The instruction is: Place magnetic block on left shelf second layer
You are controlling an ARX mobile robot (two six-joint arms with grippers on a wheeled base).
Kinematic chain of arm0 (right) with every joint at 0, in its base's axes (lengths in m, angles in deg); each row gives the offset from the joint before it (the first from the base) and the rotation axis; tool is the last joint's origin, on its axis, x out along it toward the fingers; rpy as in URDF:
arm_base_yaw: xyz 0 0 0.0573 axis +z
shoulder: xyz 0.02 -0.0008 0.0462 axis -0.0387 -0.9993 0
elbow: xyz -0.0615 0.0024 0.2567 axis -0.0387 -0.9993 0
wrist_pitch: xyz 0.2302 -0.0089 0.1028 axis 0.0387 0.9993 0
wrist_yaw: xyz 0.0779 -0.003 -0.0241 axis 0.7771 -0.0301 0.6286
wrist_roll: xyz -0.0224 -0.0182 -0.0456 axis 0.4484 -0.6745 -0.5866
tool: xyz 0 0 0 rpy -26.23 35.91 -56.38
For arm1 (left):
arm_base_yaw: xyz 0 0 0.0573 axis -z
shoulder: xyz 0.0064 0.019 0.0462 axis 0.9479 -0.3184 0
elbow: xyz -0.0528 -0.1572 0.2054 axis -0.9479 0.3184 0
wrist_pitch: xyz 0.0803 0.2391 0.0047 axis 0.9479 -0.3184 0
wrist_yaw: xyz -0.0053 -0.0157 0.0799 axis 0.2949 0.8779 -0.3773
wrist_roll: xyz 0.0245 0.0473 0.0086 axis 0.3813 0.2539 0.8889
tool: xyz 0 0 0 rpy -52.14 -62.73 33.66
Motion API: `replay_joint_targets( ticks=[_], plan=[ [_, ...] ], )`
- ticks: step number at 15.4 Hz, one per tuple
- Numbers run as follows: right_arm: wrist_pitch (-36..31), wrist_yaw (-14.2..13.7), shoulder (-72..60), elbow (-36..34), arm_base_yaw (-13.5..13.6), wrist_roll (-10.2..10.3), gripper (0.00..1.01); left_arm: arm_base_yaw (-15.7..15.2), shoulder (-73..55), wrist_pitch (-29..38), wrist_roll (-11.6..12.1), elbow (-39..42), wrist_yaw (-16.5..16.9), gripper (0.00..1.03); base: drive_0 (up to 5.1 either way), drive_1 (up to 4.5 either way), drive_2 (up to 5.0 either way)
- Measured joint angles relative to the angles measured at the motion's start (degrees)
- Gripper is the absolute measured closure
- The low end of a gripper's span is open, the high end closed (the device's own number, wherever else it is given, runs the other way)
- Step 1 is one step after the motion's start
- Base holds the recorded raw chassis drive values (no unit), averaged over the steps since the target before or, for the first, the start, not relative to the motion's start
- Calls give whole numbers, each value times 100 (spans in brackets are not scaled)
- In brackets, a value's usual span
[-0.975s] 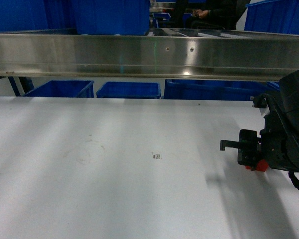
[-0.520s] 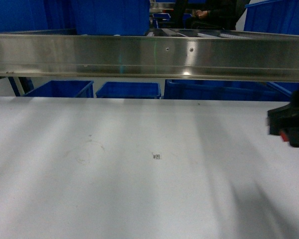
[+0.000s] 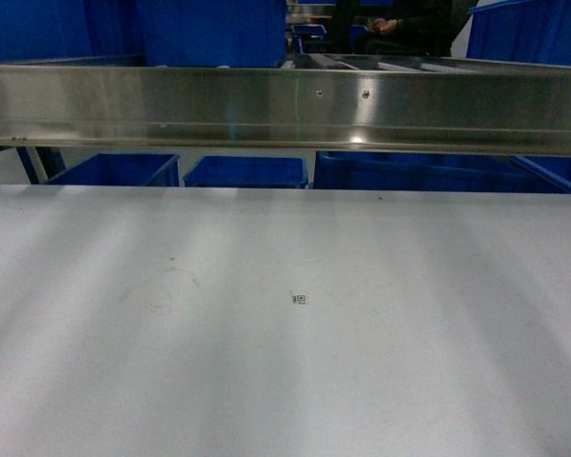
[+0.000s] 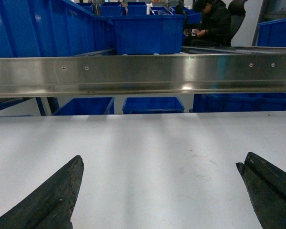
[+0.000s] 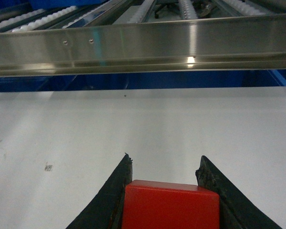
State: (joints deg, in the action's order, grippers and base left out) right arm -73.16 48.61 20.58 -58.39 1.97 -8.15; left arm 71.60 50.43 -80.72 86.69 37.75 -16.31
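While the head view shows only the bare white tabletop [image 3: 285, 362] with neither arm in frame, the right wrist view has the right hand [image 5: 164, 174] closed on the red block [image 5: 169, 205], fingers [image 5: 112, 195] pressed against both its sides. Block sits low between the fingers, near edge of the tabletop, well short of the steel rail [image 5: 143, 47] — held clamped probably for carrying, since the shelf target isn't reached yet. Small printed marker [image 5: 48, 167] on the tabletop lies left of the block, well apart.

Left hand [image 4: 162, 191] is wide open, nothing between its fingers [image 4: 52, 200], hanging over the tabletop facing the rail; judged idle, kept out of the way.

Blue crates [image 4: 148, 33] stand beyond and above the rail, more crates [image 3: 246, 171] below it behind the tabletop. Contents: can't tell, only walls and rims visible. A seated person [image 4: 209, 26] is behind the crates.

Task judged mid-way: block picked, placing on the left shelf not done. Which shelf is the target can't be told from here.
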Motion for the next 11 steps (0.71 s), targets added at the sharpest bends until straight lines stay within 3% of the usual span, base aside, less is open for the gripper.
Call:
replay_joint_targets(
  ticks=[2,4,11],
  plan=[
    [-20,-28,-13,-101,114,-2,68,0,0,0,0,0,-2,5,0,0,0],
    [52,-319,79,-264,251,-39,68,0,0,2,0,0,0,5,0,0,0],
    [33,-378,105,-273,247,-92,68,-9,2,20,0,0,17,5,0,0,0]
  ],
)
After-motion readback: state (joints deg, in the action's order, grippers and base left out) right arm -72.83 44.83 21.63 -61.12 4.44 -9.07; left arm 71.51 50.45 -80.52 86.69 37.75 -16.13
